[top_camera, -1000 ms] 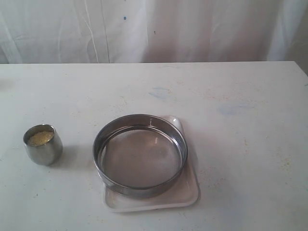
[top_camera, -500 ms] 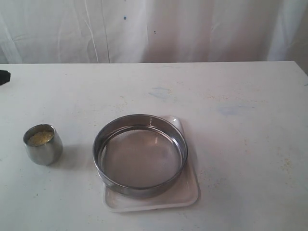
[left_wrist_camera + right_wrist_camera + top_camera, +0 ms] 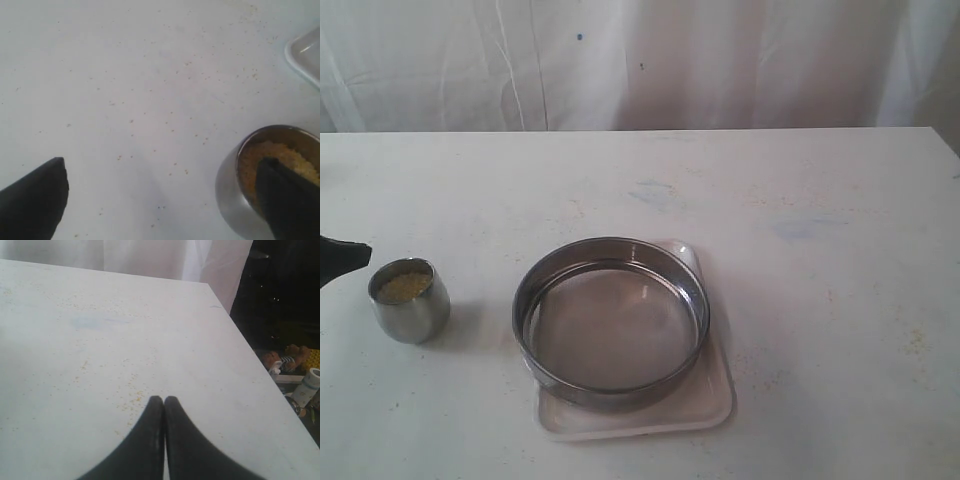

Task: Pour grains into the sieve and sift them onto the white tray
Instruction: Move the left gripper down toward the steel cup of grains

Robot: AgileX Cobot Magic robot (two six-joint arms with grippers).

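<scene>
1. Closing from here could go badly. The left pincer [image 3: 161, 167] is spread wide with nothing in it, and in the left wrist view one finger [image 3: 287, 200] lies across the mouth of the cup [image 3: 235, 195] instead of outside its wall. A squeeze might catch only the rim, or push the cup along the worktop [image 3: 800, 180]. I cannot tell whether that finger is above the rim or inside it.
2. Tipping the cup is the next danger. It is a small rounded steel cup standing near the worktop's left edge, and the grains [image 3: 403, 287] reach close to its brim. Any knock or slanted grip would probably spill them before they reach the sieve [image 3: 612, 392].
3. Missing the tray [image 3: 712, 405] is likely later. The sieve rests on the tray towards the middle of the worktop's front edge, but its ring overhangs the tray on the side facing the cup. Grains sifted through that part would land on the worktop.
4. Shaking the sieve hard could slide it further off the tray.
5. Expecting help from the right pincer [image 3: 164, 402] would be a mistake for now. It is pressed fully shut on nothing, over bare worktop at the front right and well apart from the sieve.
</scene>
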